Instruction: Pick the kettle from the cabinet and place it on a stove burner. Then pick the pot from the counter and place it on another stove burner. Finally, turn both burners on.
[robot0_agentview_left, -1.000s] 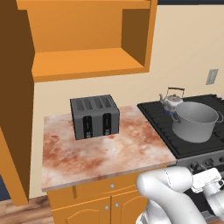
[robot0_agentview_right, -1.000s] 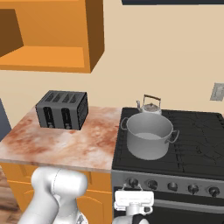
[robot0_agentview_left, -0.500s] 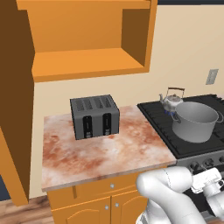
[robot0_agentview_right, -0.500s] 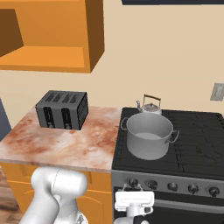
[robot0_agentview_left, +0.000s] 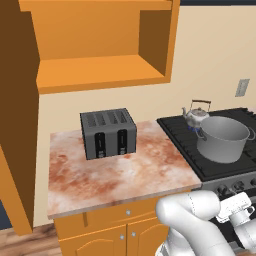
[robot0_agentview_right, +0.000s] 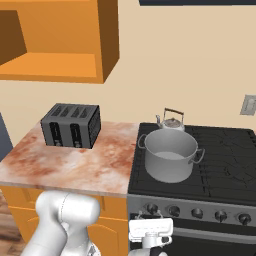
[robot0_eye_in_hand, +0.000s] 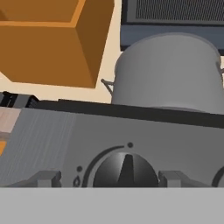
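The silver kettle (robot0_agentview_left: 196, 116) (robot0_agentview_right: 170, 121) stands on the back left burner of the black stove (robot0_agentview_right: 225, 150). In front of it, on the front left burner, sits the grey pot (robot0_agentview_left: 223, 138) (robot0_agentview_right: 170, 156) (robot0_eye_in_hand: 168, 74). My gripper (robot0_eye_in_hand: 110, 178) (robot0_agentview_right: 151, 222) (robot0_agentview_left: 236, 204) is low at the stove's front panel. It is open, with one fingertip (robot0_eye_in_hand: 46, 178) on each side of the leftmost dark knob (robot0_eye_in_hand: 126, 170) and a gap between each tip and the knob. The orange cabinet (robot0_agentview_left: 100, 50) (robot0_agentview_right: 55, 45) hangs open above the counter (robot0_agentview_left: 115, 170) (robot0_agentview_right: 75, 165).
A dark four-slot toaster (robot0_agentview_left: 108, 132) (robot0_agentview_right: 71, 125) stands at the back of the counter. Several more knobs (robot0_agentview_right: 197, 212) run along the stove front to the right of my hand. Orange drawers and doors (robot0_agentview_left: 125, 225) lie below the counter.
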